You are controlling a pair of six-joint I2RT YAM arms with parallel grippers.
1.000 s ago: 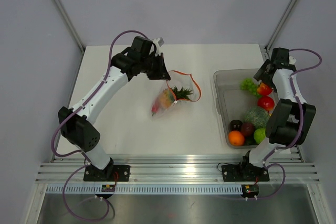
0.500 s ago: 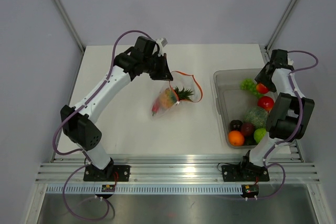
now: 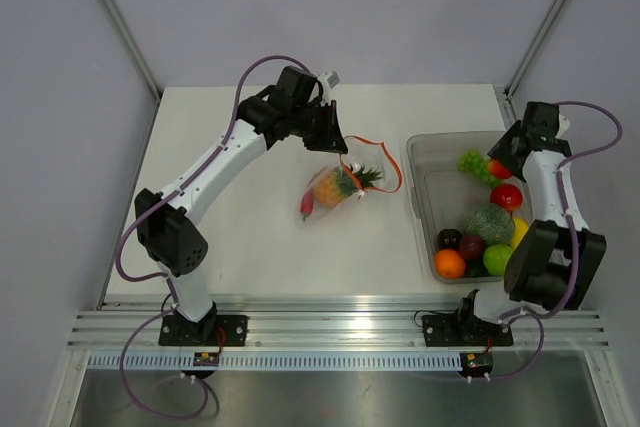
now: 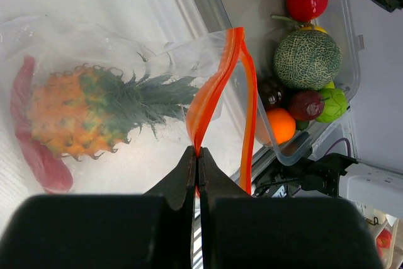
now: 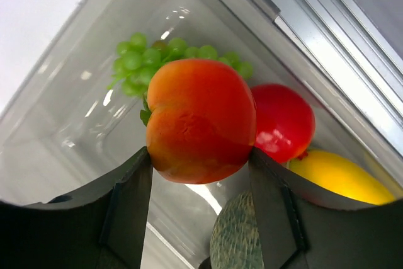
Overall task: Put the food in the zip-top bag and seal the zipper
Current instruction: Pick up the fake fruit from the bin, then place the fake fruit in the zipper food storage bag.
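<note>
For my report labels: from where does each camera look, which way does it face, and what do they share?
Top external: above, behind the arms, facing down on the table; both arms show.
Left wrist: faces down past the left hand, pinching the zipper of the zip-top bag.
Right wrist: faces into the bin past the right hand, gripping an orange-red fruit.
Shared: both wrist views show the melon.

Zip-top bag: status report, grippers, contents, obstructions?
Left gripper shut on zipper, bag mouth open. Pineapple and red piece inside. Right gripper shut on orange-red fruit above bin. Path unobstructed.
</note>
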